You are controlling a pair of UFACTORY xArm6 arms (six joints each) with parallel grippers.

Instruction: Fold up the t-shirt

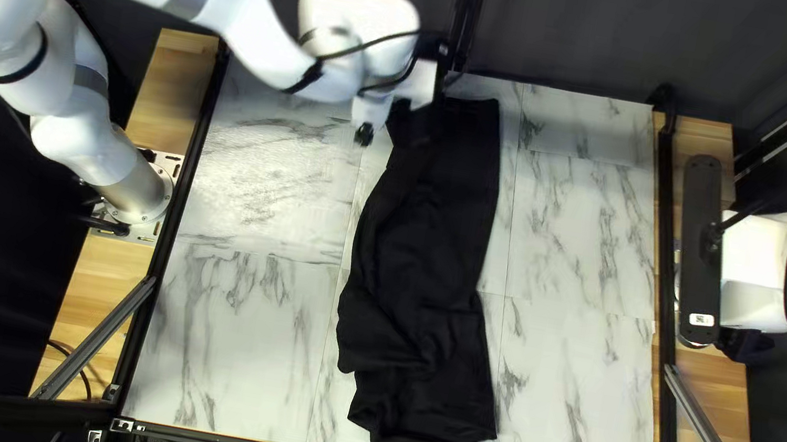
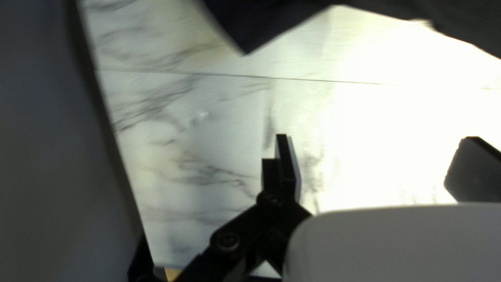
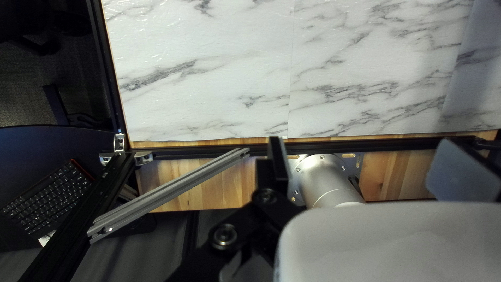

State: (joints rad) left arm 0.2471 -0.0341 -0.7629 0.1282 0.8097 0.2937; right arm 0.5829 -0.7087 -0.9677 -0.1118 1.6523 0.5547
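Hanging with 2 fingers wide apart and nothing gripped, the left gripper [image 1: 389,131] is near the far end of the black t-shirt [image 1: 430,259], which lies rumpled lengthwise down the table's middle. Rightward, 1 white label [image 1: 701,319], too small to read, marks a black bar [image 1: 701,241]. The right gripper's [image 1: 757,266] 2 fingers stand wide, empty; only its wrist view shows keyboard [image 3: 49,196] keys.

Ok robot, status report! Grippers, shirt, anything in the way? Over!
Left gripper open, empty. Right gripper open, empty. Black T-shirt rumpled lengthwise on table. Maybe in the way: my left arm, near the shirt's far end.
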